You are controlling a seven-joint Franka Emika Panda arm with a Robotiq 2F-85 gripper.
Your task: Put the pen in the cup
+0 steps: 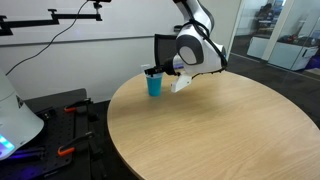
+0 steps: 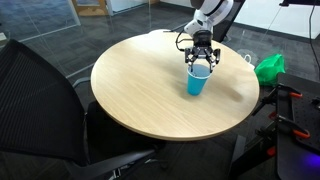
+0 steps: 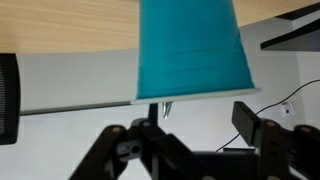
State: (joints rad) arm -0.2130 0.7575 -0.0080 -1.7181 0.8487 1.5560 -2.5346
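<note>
The blue cup (image 1: 154, 86) stands upright on the round wooden table (image 1: 220, 130), near its edge; it also shows in another exterior view (image 2: 197, 82). My gripper (image 2: 200, 58) reaches nearly level towards the cup's rim, fingertips at rim height. The wrist view is upside down: the cup (image 3: 190, 50) fills the top, its pale rim facing my gripper (image 3: 198, 112). The two fingers stand apart with nothing clamped between them. A slim pointed tip (image 3: 165, 108), probably the pen, sticks out just past the rim next to one finger. The rest of the pen is hidden.
A black chair (image 2: 60, 110) stands at the table. A green bag (image 2: 268, 68) lies beyond the table's edge. Dark equipment with orange clamps (image 1: 65, 135) sits at about table height beside the table. A black chair back (image 1: 163, 48) stands behind the cup.
</note>
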